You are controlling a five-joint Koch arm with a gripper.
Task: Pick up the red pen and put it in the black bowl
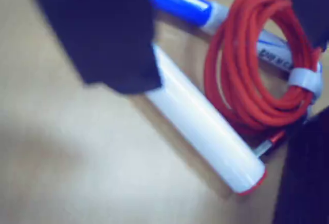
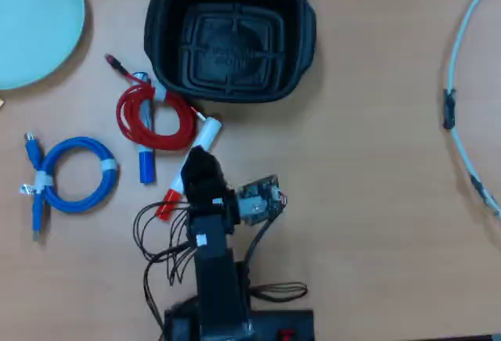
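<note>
The red pen (image 2: 205,134) lies flat on the table just below the black bowl (image 2: 168,12), its red cap (image 2: 164,205) pointing away from the bowl. In the wrist view its white barrel (image 1: 205,126) runs diagonally, and one dark jaw covers its upper end. My gripper (image 2: 200,163) hovers over the middle of the pen. In the wrist view the gripper (image 1: 216,64) is open, with one jaw at the upper left and the other at the right edge. The bowl is empty.
A coiled red cable (image 2: 133,118) lies on a blue-capped white marker (image 2: 146,165), touching the pen's white end; both show in the wrist view (cable (image 1: 231,90), marker (image 1: 180,0)). A coiled blue cable (image 2: 74,177) and a pale blue plate (image 2: 31,20) lie left. A light blue cable (image 2: 462,59) runs along the right.
</note>
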